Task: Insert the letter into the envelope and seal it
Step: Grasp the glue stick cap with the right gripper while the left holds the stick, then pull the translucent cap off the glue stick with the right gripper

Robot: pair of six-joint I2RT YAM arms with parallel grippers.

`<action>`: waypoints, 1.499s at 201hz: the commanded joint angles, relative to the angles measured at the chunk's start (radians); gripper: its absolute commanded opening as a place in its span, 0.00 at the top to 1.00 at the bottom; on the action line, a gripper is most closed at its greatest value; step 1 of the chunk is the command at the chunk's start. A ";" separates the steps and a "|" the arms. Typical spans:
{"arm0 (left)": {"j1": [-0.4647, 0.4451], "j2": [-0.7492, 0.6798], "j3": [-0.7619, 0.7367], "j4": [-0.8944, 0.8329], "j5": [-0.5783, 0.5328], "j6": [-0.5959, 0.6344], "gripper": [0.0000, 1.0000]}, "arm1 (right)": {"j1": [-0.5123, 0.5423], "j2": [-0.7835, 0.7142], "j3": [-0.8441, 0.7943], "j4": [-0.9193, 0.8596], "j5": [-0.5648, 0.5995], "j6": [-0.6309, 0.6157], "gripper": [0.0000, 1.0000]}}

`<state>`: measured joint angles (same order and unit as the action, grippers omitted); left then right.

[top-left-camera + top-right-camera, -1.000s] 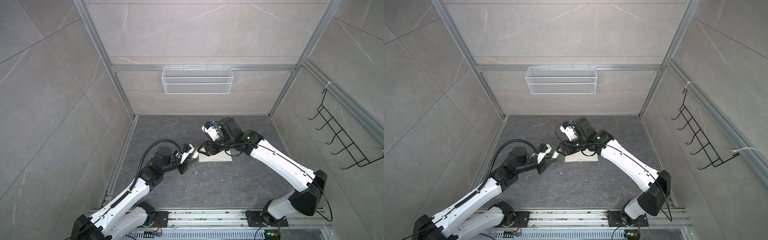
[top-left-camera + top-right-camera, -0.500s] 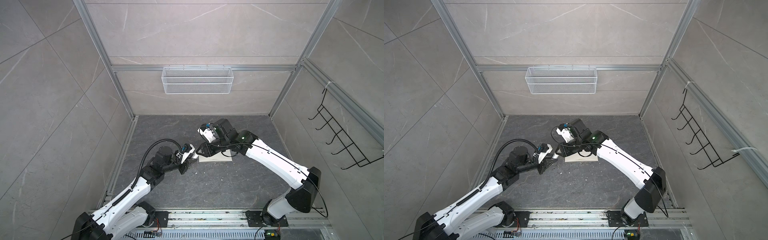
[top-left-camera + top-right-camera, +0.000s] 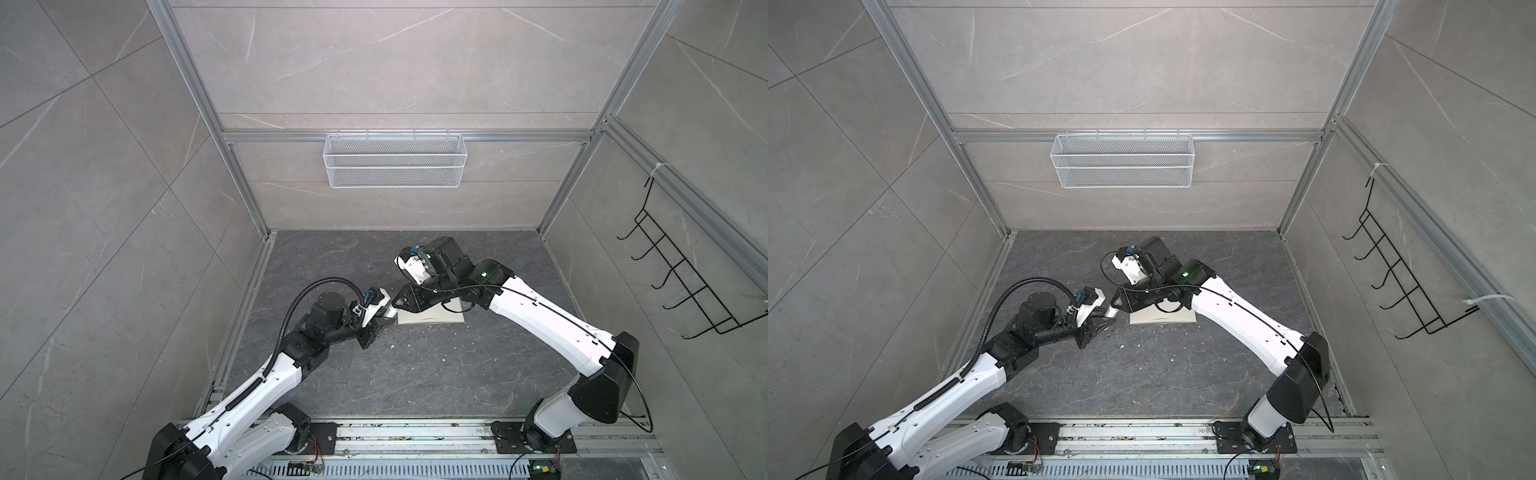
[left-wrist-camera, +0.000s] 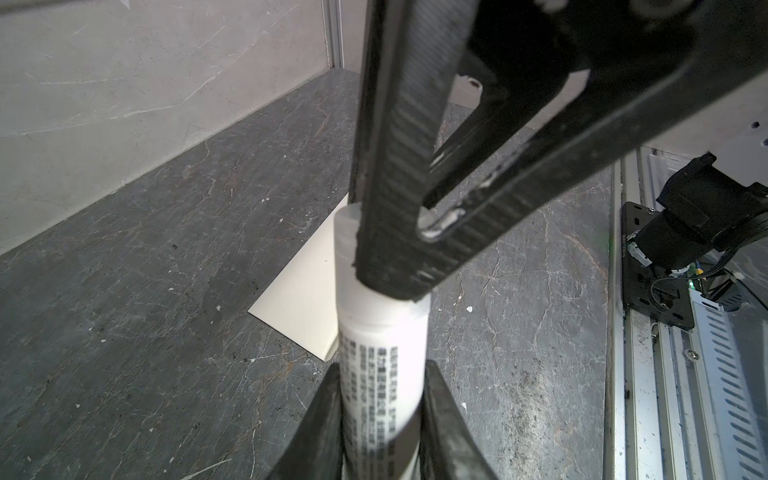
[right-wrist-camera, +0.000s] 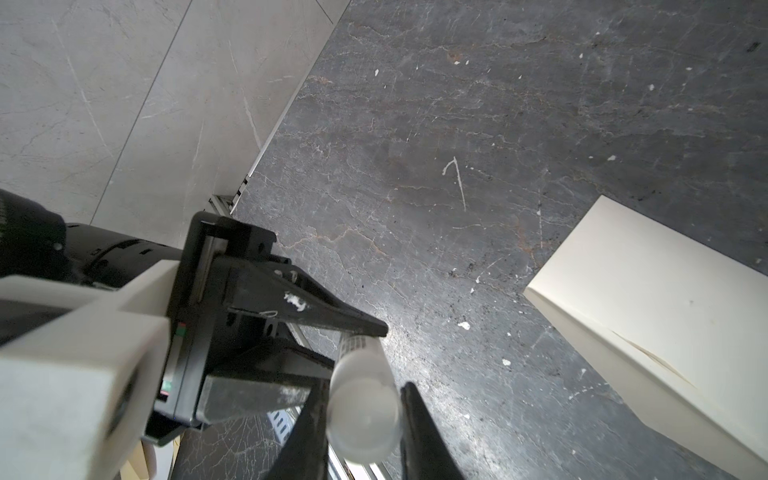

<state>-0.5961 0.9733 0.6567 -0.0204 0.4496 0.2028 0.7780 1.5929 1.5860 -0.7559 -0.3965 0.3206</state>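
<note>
The cream-white envelope (image 3: pixel 432 318) (image 3: pixel 1163 318) lies flat on the dark floor, partly under my right arm; it also shows in the wrist views (image 4: pixel 303 299) (image 5: pixel 648 299). The letter is out of view. My left gripper (image 4: pixel 382 368) (image 3: pixel 380 320) is shut on the printed body of a white glue stick (image 4: pixel 382 357), held above the floor beside the envelope's left end. My right gripper (image 5: pixel 365 386) (image 3: pixel 395 303) meets it from the opposite side, jaws closed on the stick's frosted cap (image 5: pixel 361 415) (image 4: pixel 347 232).
A white wire basket (image 3: pixel 394 160) hangs on the back wall. A black hook rack (image 3: pixel 681 282) is on the right wall. Aluminium rails run along the front edge (image 3: pixel 415 432). Small white flecks dot the floor.
My right gripper has moved a little further left at the glue stick. The left arm and the envelope have stayed put.
</note>
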 commanded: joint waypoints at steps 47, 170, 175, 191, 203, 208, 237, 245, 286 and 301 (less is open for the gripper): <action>-0.007 0.020 0.011 0.018 0.044 0.014 1.00 | 0.004 -0.034 0.047 -0.032 0.074 -0.047 0.91; -0.015 0.034 0.016 0.001 0.050 0.025 1.00 | -0.084 -0.071 0.051 -0.033 0.013 -0.053 0.92; -0.016 0.034 0.016 0.001 0.050 0.024 1.00 | -0.088 -0.072 0.049 -0.033 0.014 -0.055 0.92; -0.016 0.026 0.013 0.012 0.047 0.012 1.00 | -0.107 -0.082 0.044 -0.038 0.036 -0.061 0.92; -0.015 0.017 0.007 0.024 0.047 0.003 1.00 | -0.127 -0.087 0.040 -0.048 0.068 -0.069 0.92; -0.016 0.013 0.004 0.028 0.046 -0.001 1.00 | -0.136 -0.088 0.039 -0.056 0.087 -0.072 0.92; -0.017 -0.008 -0.010 0.040 0.034 -0.017 1.00 | -0.188 -0.069 0.043 -0.105 0.260 -0.107 0.91; -0.017 -0.014 -0.013 0.040 0.033 -0.020 1.00 | -0.205 -0.056 0.043 -0.114 0.307 -0.116 0.91; -0.017 -0.036 -0.023 0.041 0.023 -0.030 1.00 | -0.294 0.039 0.042 -0.100 0.475 -0.162 0.91; -0.017 -0.044 -0.026 0.042 0.020 -0.034 1.00 | -0.332 0.084 0.041 -0.075 0.487 -0.166 0.91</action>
<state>-0.6090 0.9585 0.6334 -0.0212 0.4728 0.1883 0.4908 1.6009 1.6104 -0.8364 -0.0158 0.1925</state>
